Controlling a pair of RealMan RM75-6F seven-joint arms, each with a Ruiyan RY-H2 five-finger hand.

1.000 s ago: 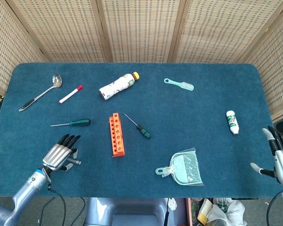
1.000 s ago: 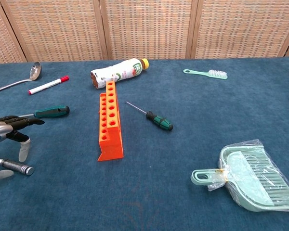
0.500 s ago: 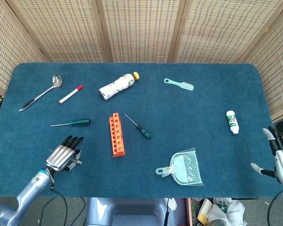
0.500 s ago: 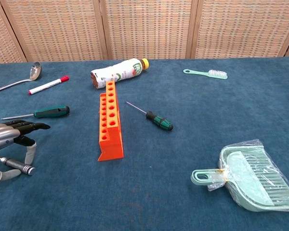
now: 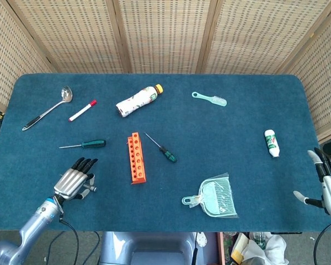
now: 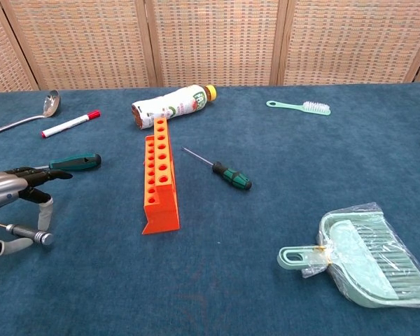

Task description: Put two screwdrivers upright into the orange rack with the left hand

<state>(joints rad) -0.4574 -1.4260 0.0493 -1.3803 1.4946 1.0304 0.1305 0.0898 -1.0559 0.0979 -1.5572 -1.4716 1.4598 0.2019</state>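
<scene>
With its fingers (image 6: 36,176) closing around a metal-handled screwdriver (image 6: 24,233) near-left of the orange rack (image 6: 157,175), the left hand (image 5: 73,182) could lose the thin handle while lifting, and 2 green-handled screwdrivers (image 6: 73,162) (image 6: 231,175) beside the rack, 1 each side, remain lying on the surface (image 6: 217,280).

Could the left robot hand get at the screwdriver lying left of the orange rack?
Probably yes: the screwdriver lies just beyond the left robot hand, with only bare cloth between them.
</scene>
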